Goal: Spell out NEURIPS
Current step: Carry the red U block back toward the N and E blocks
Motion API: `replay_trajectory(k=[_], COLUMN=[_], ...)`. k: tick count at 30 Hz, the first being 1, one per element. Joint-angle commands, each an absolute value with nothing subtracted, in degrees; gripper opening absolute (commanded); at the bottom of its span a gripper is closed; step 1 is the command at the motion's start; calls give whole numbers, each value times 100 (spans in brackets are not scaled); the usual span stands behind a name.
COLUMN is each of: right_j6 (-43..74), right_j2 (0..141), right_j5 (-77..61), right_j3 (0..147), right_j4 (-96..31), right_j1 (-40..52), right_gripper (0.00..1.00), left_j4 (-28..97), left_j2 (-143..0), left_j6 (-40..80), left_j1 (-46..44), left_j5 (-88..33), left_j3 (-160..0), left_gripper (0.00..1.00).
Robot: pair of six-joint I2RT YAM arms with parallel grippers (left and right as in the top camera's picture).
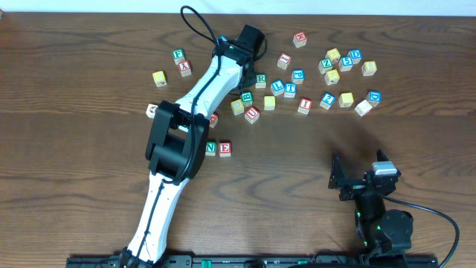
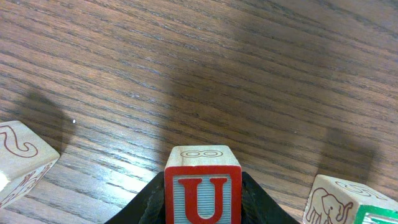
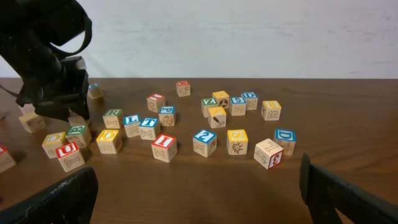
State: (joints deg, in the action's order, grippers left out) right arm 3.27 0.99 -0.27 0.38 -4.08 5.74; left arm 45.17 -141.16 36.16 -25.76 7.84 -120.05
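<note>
Jaws of left gripper [image 2: 203, 211] pinch the U cube [image 2: 202, 186] by its sides, bottom centre of the wrist view; can't tell if it's off the table [image 2: 199, 74]. Jaws of right gripper [image 3: 199, 202] are spread wide and empty, lower right of overhead. N [image 1: 211, 148] and E [image 1: 224, 148] sit side by side, lower centre-left of overhead. Step, as I read it: carry U to the spot right of E. To do it well: lift straight up first so neighbours like the elephant cube [image 2: 339, 205] aren't clipped. Set U down just beside E, in line, letter face up, without nudging E. Release only once it sits flat.
</note>
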Motion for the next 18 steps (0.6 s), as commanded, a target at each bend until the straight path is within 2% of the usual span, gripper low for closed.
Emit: replay_trajectory(k=[1, 8, 18], right_j6=[379, 379, 379], right_j2=[71, 71, 71], right_j5=[-38, -40, -38], right_j3=[32, 32, 32], right_j4=[-434, -434, -434], right_j1=[604, 604, 604], right_gripper=[99, 99, 99], left_j4=[4547, 4545, 4803], left_j2=[-13968, -13351, -11714], left_j6=[3557, 3122, 2663], left_j1=[-2567, -2569, -2576], left_j5=[814, 819, 814], left_j3=[-12081, -12217, -12217], left_gripper=[34, 24, 22])
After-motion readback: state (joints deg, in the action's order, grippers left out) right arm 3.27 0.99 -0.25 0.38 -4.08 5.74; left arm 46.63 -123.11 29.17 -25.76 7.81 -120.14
